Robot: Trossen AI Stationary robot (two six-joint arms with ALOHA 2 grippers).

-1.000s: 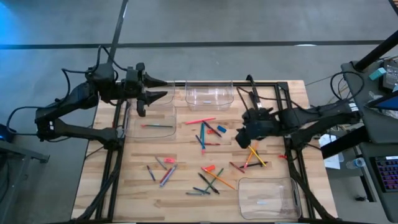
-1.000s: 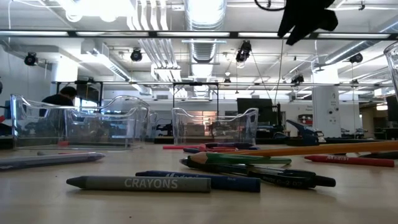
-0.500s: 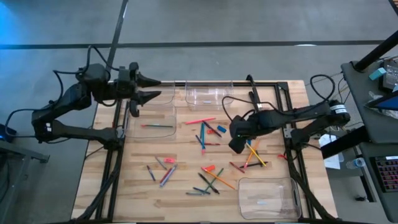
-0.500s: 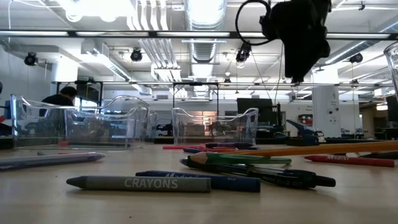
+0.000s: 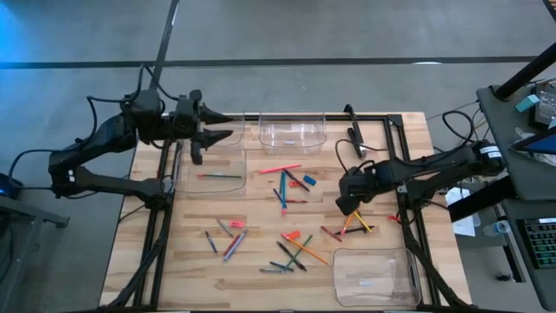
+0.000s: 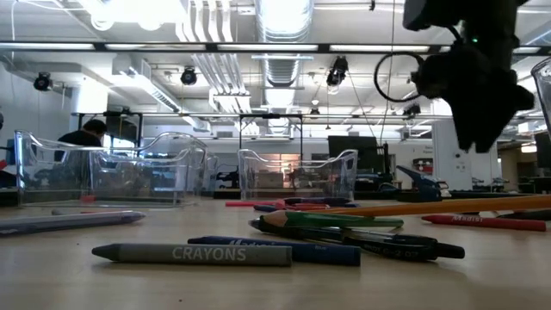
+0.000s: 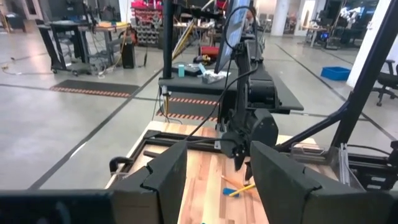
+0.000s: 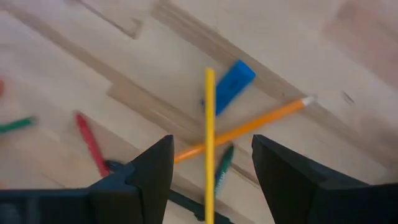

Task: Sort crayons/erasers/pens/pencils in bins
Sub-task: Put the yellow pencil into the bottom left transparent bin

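Pencils, yellow (image 8: 209, 143) crossing orange (image 8: 249, 128), by blue eraser (image 8: 229, 85) near right bench edge, under open empty right hand (image 5: 351, 202); drop straight, straddle yellow alone clear of crossing, close, lift to bin (image 5: 408, 261). Left hand (image 5: 228, 126) open, parked over far-left bin (image 5: 182, 165)

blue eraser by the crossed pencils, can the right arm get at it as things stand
Probably yes: the right gripper hangs just above the blue eraser, jaws open, but a yellow pencil lies across the eraser.
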